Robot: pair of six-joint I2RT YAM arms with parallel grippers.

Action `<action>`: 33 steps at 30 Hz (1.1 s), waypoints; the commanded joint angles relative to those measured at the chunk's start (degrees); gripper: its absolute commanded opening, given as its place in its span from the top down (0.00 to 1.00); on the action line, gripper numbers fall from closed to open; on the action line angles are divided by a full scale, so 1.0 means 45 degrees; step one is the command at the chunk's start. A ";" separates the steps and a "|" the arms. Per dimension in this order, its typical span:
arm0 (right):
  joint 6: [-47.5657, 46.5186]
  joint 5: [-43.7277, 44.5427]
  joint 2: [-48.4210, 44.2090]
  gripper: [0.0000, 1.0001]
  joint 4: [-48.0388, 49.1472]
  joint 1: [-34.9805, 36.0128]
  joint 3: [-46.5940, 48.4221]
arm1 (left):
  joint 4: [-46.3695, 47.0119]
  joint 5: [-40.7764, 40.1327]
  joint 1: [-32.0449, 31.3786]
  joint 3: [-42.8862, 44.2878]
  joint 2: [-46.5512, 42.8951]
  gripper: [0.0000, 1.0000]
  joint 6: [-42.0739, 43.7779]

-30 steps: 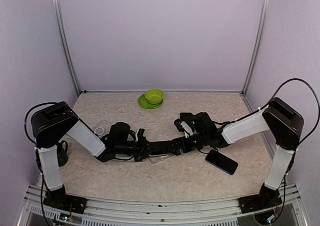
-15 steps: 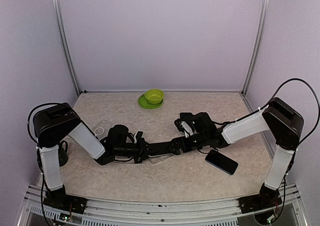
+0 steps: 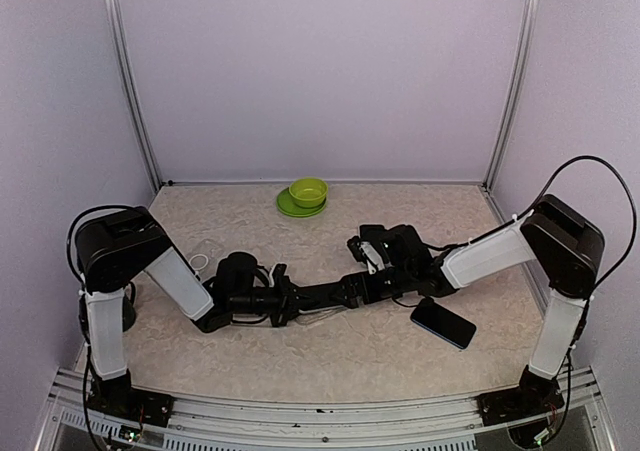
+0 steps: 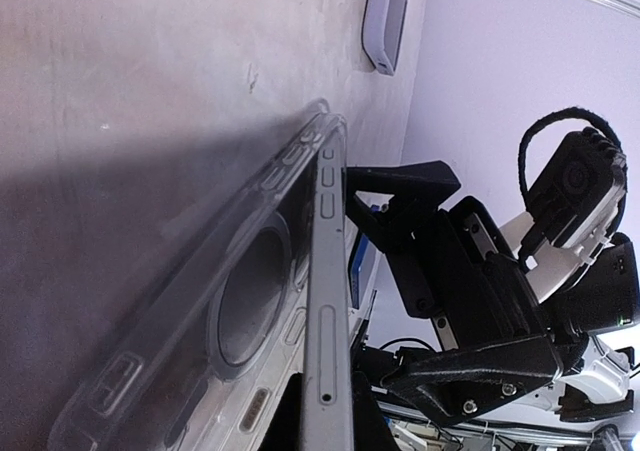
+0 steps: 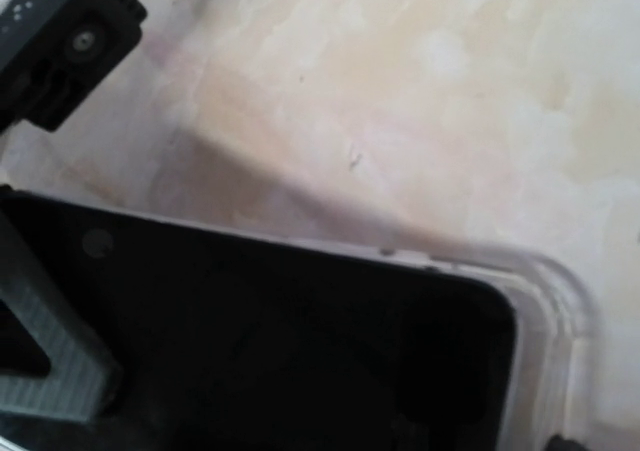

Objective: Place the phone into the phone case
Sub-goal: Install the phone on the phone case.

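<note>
Left claw [image 3: 298, 300] pinches phone edge; right claw [image 3: 349, 289] gapes wide.

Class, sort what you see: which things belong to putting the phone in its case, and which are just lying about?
For the job: phone, clear case.
Lying about: second phone, green bowl, green plate.

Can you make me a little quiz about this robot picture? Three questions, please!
1. True or false: the bowl is red.
2. The left gripper is shut on the phone. The right gripper is: A open, B shut, C hidden.
3. Fill in: the loose phone lies nearest the ___ arm.

Key: 1 false, it is green; 2 A; 3 right.
</note>
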 commanded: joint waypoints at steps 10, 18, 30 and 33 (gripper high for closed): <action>0.0154 -0.0850 0.0580 0.03 0.0537 0.0524 -0.0192 | -0.0324 0.0386 -0.0134 0.0233 0.1436 1.00 0.0107; -0.0034 -0.1335 0.0638 0.04 0.0873 0.0599 -0.0137 | -0.0023 0.0726 -0.0180 0.0325 0.1906 1.00 -0.0036; -0.0279 -0.0930 0.0330 0.03 0.0050 0.0636 -0.0044 | 0.0568 0.0684 -0.0042 -0.0056 0.1567 1.00 0.0586; -0.0300 -0.0775 0.0085 0.02 -0.0399 0.0503 -0.0014 | 0.0713 0.0719 0.0002 -0.0193 0.1227 1.00 0.1044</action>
